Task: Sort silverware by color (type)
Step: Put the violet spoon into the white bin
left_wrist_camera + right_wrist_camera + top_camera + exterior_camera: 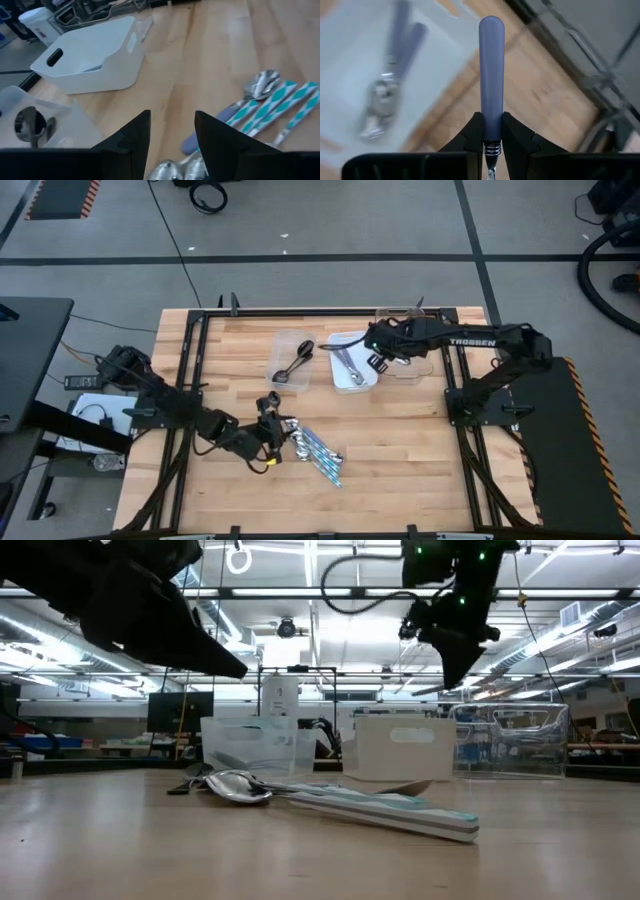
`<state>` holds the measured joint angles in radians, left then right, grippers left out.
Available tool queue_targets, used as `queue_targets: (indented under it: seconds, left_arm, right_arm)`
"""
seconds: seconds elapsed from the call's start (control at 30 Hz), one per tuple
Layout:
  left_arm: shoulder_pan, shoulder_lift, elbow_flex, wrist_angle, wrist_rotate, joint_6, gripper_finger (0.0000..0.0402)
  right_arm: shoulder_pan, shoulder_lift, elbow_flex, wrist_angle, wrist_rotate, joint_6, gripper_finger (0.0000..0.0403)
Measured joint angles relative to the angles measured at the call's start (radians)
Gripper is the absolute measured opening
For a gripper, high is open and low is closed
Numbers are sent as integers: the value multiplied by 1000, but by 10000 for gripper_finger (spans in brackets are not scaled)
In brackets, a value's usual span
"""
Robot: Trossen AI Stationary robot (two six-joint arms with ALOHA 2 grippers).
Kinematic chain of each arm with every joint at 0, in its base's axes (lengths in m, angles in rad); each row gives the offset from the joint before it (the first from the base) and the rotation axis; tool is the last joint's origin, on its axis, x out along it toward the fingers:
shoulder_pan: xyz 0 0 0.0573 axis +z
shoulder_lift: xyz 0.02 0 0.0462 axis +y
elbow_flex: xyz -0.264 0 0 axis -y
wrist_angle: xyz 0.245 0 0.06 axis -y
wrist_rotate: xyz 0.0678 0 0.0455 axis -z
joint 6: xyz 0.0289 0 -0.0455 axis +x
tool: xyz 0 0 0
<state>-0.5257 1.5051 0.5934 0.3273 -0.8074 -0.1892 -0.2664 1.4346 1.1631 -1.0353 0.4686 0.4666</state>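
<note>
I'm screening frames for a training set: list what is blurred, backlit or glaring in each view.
Right wrist view: the purple-handled spoon in the right gripper is sharp; the white rectangular tray behind it is blurred. Low view: ceiling lights leave the left arm a dark silhouette; the shiny silver spoon bowl glints. Left wrist view: the left gripper is slightly soft. High view: evenly lit.

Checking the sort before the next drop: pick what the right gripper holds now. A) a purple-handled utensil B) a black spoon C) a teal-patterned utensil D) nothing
A: in the right wrist view the right gripper is shut on a purple-handled utensil, above the white tray where similar purple-handled pieces already lie.
</note>
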Motion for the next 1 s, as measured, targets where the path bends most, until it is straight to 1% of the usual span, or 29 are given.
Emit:
queue_targets:
  seconds: [0.07,0.23,0.33,0.47,0.53,0.77,0.9,1.0]
  left_arm:
    - [14,0,0,-6,0,4,162]
    - [33,0,0,-16,0,5,162]
    - [32,0,0,-20,0,2,162]
    - [31,0,0,-20,0,-19,162]
    - [27,0,0,-20,0,-44,162]
    - [-9,0,0,-25,0,-162,162]
    - [-25,0,0,-28,0,-250,162]
    - [-40,0,0,-34,0,-319,162]
  right_arm:
    - [-36,0,-19,4,13,-15,56]
    - [-132,0,-79,8,8,-32,56]
    - [-176,0,-109,43,-1,-63,56]
    - [-207,0,-126,126,-51,-105,56]
    - [-213,0,-126,180,-98,-124,56]
    - [-200,-3,-126,387,-323,-130,56]
    - [-170,5,-126,483,-389,-127,56]
    - [-126,29,-125,547,-392,-127,56]
